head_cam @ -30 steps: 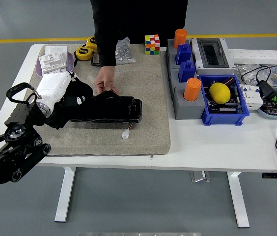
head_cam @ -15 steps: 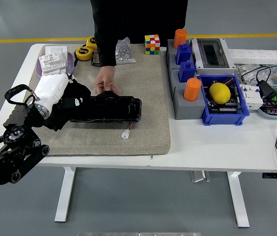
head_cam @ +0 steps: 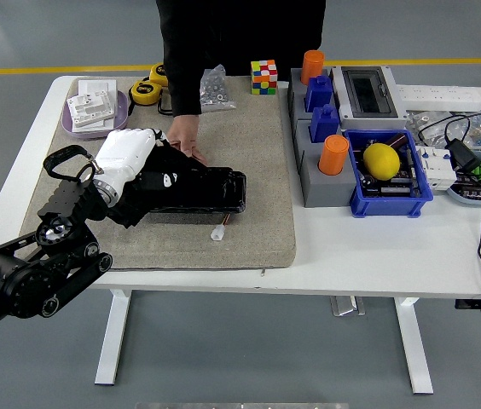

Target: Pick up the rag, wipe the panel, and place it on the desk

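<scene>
- Rag (head_cam: 138,198), a dark cloth, sits bunched under the left hand (head_cam: 128,153), pressed onto the left end of the panel (head_cam: 191,192). The white fingers curl down over the cloth and appear to hold it.
- Panel is a long black slab lying on the grey mat (head_cam: 249,170). Its long axis runs left to right across the table, so it stretches away to the right of the hand.
- Judging from this, a wipe would travel rightward along that axis, toward the panel's uncovered right end.
- A person's hand (head_cam: 187,141) rests at the panel's far edge, just beside the robot's hand, seemingly steadying it.
- A small white connector (head_cam: 218,232) lies on the mat just in front of the panel.
- Only the left arm reaches the panel; the right arm is not visible.
</scene>
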You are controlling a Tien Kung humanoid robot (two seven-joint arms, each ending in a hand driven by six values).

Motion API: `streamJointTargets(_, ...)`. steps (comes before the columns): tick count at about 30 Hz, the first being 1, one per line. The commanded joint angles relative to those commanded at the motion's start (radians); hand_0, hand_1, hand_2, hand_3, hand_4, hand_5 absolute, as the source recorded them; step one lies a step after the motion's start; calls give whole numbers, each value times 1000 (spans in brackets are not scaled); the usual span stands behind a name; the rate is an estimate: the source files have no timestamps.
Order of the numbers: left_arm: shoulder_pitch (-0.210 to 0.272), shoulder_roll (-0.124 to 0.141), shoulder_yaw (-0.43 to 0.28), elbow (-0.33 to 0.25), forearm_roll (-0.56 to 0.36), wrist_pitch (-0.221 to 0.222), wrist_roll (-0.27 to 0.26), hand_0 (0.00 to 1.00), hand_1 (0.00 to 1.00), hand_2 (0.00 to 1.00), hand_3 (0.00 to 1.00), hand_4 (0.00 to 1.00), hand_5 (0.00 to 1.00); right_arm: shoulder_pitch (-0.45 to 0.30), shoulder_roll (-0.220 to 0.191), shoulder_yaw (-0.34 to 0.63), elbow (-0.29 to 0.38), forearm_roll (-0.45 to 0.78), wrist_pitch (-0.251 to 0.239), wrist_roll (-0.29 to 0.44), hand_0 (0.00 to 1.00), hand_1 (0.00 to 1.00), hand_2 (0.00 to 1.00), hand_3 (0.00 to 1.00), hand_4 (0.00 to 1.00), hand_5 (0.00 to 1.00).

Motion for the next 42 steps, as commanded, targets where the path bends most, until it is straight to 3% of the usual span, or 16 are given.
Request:
streamJointTargets(9,-19,-14,43,-23,-10,-4,7,264,93,405,245,2,2,1,-2,0,-2,-2,4,-3,687,461,642,618,998,683)
streamJointTargets(15,-47,-42,91,-38,-24,-7,12,264,93,406,246,2,2,5,-8,-6,-1,-1,3,-4,687,460,643,618,998,683)
streamJointTargets(33,-102,-91,215,-76,-47,-14,22,262,92,404,246,2,2,10,-6,-18,-3,0,7,-4,686,461,643,618,998,681)
streamJointTargets(42,-109,-101,239,-87,-44,-9,24,263,92,405,248,2,2,11,-8,-17,-4,-1,8,-7,686,461,643,618,998,683)
